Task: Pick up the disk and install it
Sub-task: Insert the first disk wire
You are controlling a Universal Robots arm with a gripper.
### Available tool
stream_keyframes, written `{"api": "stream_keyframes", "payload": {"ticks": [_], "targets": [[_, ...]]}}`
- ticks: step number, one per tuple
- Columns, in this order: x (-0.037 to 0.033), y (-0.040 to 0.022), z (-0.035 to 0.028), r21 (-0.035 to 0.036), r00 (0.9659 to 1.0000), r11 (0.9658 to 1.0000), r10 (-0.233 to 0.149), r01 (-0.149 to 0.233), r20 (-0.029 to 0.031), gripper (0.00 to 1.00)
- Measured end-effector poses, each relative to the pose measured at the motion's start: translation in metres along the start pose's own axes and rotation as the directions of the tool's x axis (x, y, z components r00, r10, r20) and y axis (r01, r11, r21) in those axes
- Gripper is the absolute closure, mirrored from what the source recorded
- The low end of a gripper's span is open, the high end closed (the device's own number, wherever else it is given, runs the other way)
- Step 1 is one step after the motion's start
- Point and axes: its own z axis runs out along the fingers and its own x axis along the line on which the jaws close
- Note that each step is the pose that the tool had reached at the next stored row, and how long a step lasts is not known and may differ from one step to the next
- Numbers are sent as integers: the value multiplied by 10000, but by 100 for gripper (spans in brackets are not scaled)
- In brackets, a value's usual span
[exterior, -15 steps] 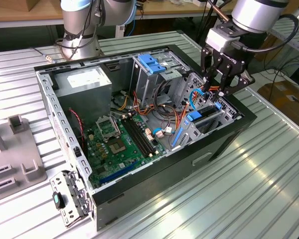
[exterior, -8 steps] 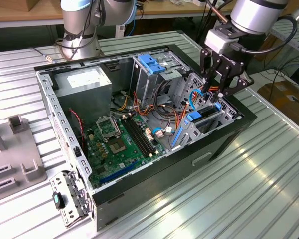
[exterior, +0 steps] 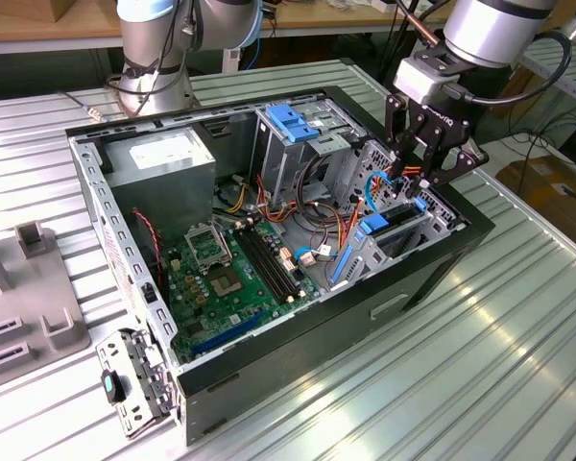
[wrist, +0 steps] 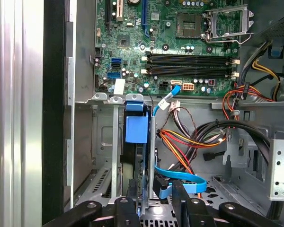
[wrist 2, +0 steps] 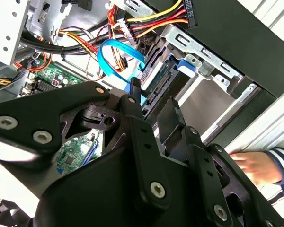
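The disk point(exterior: 376, 228), edged in blue, stands on edge in the drive bay point(exterior: 434, 229) at right centre of the exterior view. Its long axis runs from lower left to upper right. The gripper point(exterior: 424, 178) hangs directly above the disk's upper-right end, fingers parted astride the disk's edge, apparently clamping nothing.

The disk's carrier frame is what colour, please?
The carrier frame is blue, clearest in the first wrist view.

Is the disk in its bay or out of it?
In: the disk stands on edge inside the metal bay.
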Motion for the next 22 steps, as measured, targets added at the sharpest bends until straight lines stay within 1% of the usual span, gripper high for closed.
{"api": "stream_keyframes", "payload": {"ticks": [2,4,5,7,15,19,22], "targets": [[0,0,0,0,10000,10000,0,0,0,59],[0,0,0,0,10000,10000,0,0,0,73],[0,0,1,0,10000,10000,0,0,0,73],[0,0,1,0,10000,10000,0,0,0,84],[0,2,2,2,10000,10000,-1,1,2,84],[3,27,3,53,10000,9999,-91,90,36,84],[18,52,16,88,9997,9997,-221,221,62,84]]}}
